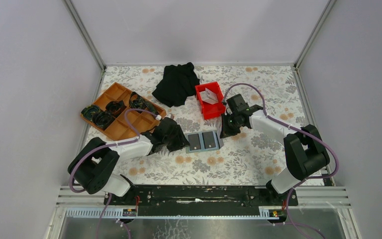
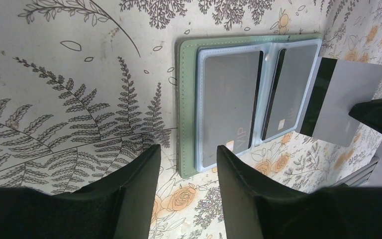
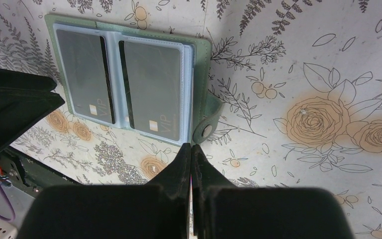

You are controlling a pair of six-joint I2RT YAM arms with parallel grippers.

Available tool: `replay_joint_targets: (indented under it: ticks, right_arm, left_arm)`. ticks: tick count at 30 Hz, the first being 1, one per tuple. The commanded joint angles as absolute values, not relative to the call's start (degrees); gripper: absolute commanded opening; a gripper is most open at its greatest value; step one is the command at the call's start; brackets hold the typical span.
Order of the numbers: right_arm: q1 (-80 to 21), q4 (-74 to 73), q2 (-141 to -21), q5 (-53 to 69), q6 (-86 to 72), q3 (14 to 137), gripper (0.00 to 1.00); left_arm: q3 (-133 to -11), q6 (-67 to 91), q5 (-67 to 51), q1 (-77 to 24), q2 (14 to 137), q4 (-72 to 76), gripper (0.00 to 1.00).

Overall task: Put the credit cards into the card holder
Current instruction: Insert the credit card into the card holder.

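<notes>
The card holder (image 1: 202, 141) lies open and flat on the flowered table, grey-green, with two dark credit cards (image 2: 227, 102) in its clear sleeves. My left gripper (image 2: 186, 157) is open, and the holder's near corner (image 2: 186, 169) lies between its fingertips. My right gripper (image 3: 191, 146) is shut on a light grey credit card (image 2: 345, 102) with a dark stripe. The card's striped end meets the holder's far edge in the left wrist view. From the right wrist view that card is edge-on and barely shows. The holder's snap tab (image 3: 206, 130) sits just in front of the right fingertips.
A red bin (image 1: 214, 112) behind the holder holds more white cards (image 1: 210, 94). An orange compartment tray (image 1: 119, 129) with dark items stands at the back left. A black cloth (image 1: 176, 82) lies at the back centre. Grey walls close in both sides.
</notes>
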State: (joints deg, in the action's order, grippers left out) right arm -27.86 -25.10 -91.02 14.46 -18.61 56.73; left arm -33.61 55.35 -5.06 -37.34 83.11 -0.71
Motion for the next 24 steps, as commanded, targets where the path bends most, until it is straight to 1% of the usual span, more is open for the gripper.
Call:
replay_joint_targets:
  ticks: [1,24]
  right_arm:
    - [-28.4,-23.1,-91.4,15.6,-18.4,56.4,0.00]
    - [-28.3,-22.8,-90.4,17.0,-19.0,56.6,0.00]
  left_arm:
    - [-34.8,55.4,-3.9,-37.8,84.2,0.0,0.52]
    - [-35.4,55.5,-4.3,-38.2,85.9,0.4,0.50]
